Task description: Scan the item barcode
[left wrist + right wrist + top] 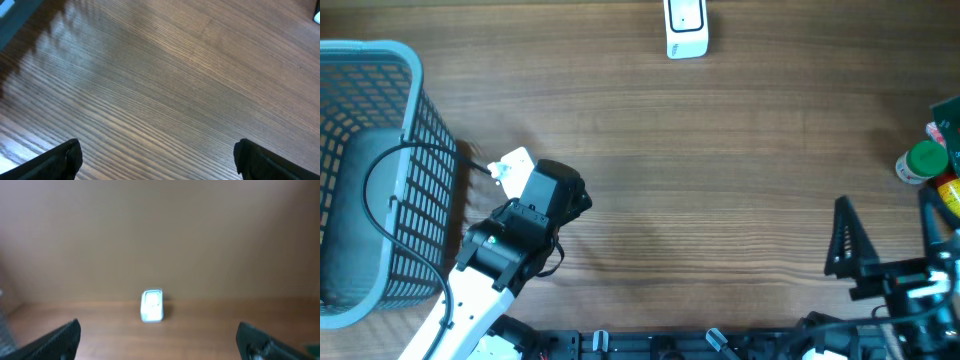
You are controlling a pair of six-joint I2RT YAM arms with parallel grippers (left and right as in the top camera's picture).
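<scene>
Right wrist view is showing the right pincer [157,340] spread, empty, facing the scanner [152,305] well ahead; the left pincer [157,160] likewise spread, nothing picked yet.

Overhead looks straight down on the table [720,150]; left wrist sits close above it; right wrist shares the scanner [152,305].

The scanner [686,30] is cut by the top edge, the basket [428,190] by the left.
</scene>
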